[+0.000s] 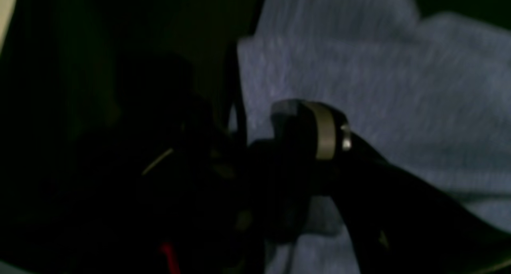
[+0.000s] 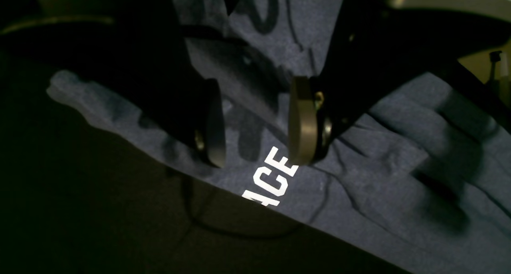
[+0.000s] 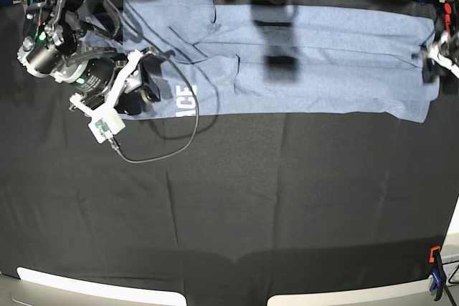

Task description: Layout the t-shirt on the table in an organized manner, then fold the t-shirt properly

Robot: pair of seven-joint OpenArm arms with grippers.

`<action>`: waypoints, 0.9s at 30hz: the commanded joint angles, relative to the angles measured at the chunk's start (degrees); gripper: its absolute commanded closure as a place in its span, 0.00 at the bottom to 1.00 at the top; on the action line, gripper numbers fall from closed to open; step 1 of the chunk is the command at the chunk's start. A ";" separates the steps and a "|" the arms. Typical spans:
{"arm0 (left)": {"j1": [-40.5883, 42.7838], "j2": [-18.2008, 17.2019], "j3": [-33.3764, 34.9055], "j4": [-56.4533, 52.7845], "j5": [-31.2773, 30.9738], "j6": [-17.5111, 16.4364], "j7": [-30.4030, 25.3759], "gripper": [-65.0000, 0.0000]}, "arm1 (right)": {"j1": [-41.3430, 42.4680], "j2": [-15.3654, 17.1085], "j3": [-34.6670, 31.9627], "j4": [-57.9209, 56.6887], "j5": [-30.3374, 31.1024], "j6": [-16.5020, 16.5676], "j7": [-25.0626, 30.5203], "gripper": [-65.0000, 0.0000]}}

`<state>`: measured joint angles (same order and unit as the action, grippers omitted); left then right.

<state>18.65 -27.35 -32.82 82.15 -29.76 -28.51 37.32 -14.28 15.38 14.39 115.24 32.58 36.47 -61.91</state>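
Fabric is lying as a long band across the far part of the table [image 3: 229, 206]: the shirt [image 3: 323, 55] is stretched from one side to the other, folded lengthwise, with white lettering [image 2: 273, 178] showing near its near edge on the right arm's side.

Right gripper [image 2: 257, 126] is hovering well above the shirt near that lettering. Its jaws are standing well apart, with cloth visible in the gap, and are holding nothing. A black cable [image 3: 161, 145] is looping from this arm through the air to its wrist camera.

Left gripper [image 1: 255, 122] is sitting at the opposite end of the shirt, at the cloth's edge. The wrist view is dark and blurred; whether the jaws are closed on fabric cannot be told.

Handling judgement: the shirt is appearing light, soft and limp. It is wrinkling around the lettering and bunching near the sleeve [image 3: 172, 23], so it is likely to sag and drag rather than keep its shape when lifted. It is not fragile, and knit cotton is likely to give the pads good grip.

Grasp recommendation: pinching at an edge or corner, where layers are stacked and a fold is offering thickness, is looking more reliable than pinching flat mid-panel cloth. Taking both ends at matching corners is likely to keep the band straight.
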 commanded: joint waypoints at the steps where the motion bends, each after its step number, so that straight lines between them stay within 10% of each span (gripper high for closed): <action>1: 0.42 -1.25 -0.59 0.83 -1.51 0.07 -1.14 0.52 | 0.48 0.50 0.28 1.09 0.81 0.55 1.55 0.61; 8: -0.52 -1.22 -0.59 -7.78 -10.16 -0.20 -1.77 0.52 | 0.46 0.50 0.28 1.09 0.81 0.55 2.10 0.61; 15: -3.74 -1.22 -0.57 -16.06 -23.17 -11.49 5.33 0.54 | 0.48 0.50 0.28 1.09 0.79 0.55 2.21 0.61; 27: -3.23 -1.25 -0.57 -16.06 -24.33 -11.49 14.08 0.69 | 0.48 0.50 0.28 1.09 0.79 0.52 2.56 0.61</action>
<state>15.05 -27.79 -33.34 65.73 -55.29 -39.75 49.47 -14.31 15.29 14.41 115.24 32.73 36.47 -60.88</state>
